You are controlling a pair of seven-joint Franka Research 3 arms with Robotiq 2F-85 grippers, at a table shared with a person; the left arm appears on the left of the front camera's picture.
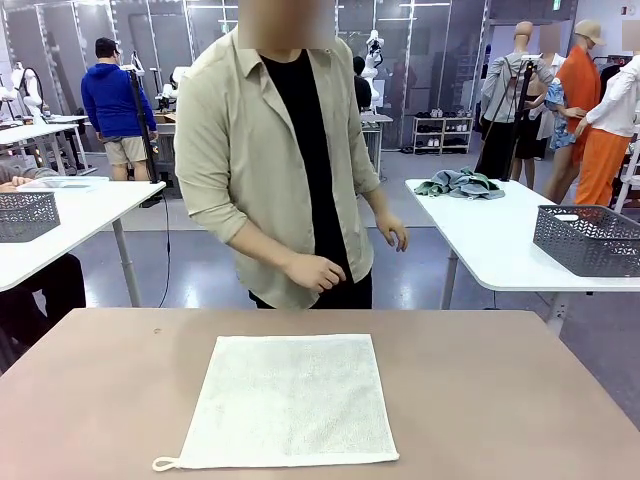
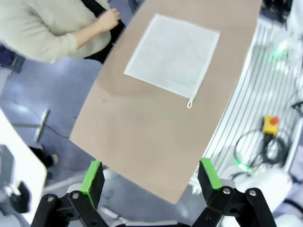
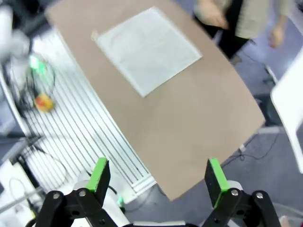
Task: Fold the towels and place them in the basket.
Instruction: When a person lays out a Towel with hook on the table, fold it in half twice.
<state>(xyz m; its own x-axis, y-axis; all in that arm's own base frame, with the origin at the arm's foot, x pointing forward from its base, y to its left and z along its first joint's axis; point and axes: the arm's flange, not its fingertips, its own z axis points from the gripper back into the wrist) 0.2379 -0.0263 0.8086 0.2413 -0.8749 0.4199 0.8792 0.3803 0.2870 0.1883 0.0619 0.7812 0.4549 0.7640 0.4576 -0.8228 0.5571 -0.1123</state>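
Grippers (image 2: 150,175) (image 3: 157,174) splayed above flat towel (image 1: 292,400)

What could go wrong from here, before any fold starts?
1. The off-white square terry-cloth towel lies flat on the brown table, so a pinch at its edge could slip or scrape the tabletop.
2. Its small corner loop juts out and might snag mid-fold.
3. The person's hand hangs near the far edge; an arm reaching across could meet it.

Brown surface (image 1: 500,400); person in beige shirt (image 1: 235,150) at 12 o'clock; grey-green clothes heap (image 1: 460,184) on white surface (image 1: 480,235), 2 o'clock; person in blue hoodie (image 1: 112,100), 10 o'clock.
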